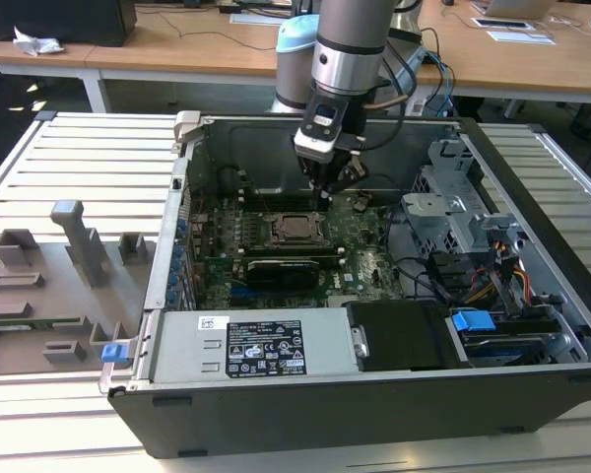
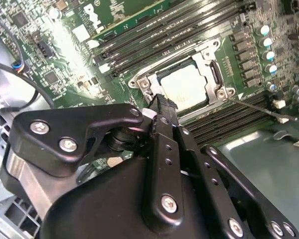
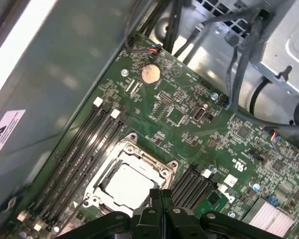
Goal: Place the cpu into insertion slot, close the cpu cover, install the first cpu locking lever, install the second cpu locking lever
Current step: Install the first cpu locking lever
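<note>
The cpu [image 2: 185, 90] is a pale silver square lying flat in the insertion slot [image 1: 281, 229] on the green board. The cpu cover [image 2: 213, 69], a silver frame with a square window, lies down around it; both wrist views show this, with the cpu [image 3: 125, 185] inside the cover [image 3: 139, 152]. A thin metal lever rod [image 2: 261, 110] reaches out from one socket corner across the memory slots. My gripper [image 2: 160, 102] hangs just above the socket's edge with its black fingers shut and nothing between them. It also appears from outside [image 1: 325, 195] and in the first wrist view [image 3: 162, 193].
Long black memory slots [image 3: 79, 149] flank the socket. A coin battery [image 3: 150, 73] and dark cables [image 3: 239, 74] lie beyond it. The case holds a drive cage [image 1: 453, 212], a power supply [image 1: 246, 350] and a black card [image 1: 291, 268]. Grey fixtures [image 1: 49, 276] stand at the exterior view's left.
</note>
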{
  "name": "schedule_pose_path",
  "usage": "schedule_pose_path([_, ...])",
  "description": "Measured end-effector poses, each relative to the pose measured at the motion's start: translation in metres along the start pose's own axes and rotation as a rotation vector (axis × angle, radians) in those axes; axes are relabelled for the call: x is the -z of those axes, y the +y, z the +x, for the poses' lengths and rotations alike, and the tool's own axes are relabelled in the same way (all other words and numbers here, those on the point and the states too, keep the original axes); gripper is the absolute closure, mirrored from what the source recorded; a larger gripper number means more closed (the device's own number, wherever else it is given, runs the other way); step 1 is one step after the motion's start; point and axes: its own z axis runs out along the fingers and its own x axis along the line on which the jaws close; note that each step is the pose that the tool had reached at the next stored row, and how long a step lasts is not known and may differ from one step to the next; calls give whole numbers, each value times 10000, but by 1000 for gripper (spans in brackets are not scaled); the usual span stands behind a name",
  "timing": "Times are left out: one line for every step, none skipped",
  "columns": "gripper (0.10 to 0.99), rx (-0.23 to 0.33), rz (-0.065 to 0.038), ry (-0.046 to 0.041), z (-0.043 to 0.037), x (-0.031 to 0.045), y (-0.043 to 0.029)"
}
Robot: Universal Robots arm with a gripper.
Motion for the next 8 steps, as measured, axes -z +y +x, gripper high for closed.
schedule_pose_path([980,128,-5,-11,0,0,0])
schedule_pose_path([980,258,-10,-23,0,0,0])
schedule_pose_path([980,391,-15,-35,0,0,0])
schedule_pose_path([980,539,-21,-48,0,0,0])
schedule_pose_path([980,692,-27,-61,0,0,0])
schedule_pose_path([980,830,-33,-73,0,0,0])
schedule_pose_path([980,1050,-42,-93,0,0,0])
schedule_pose_path([980,1208,-49,-107,0,0,0])
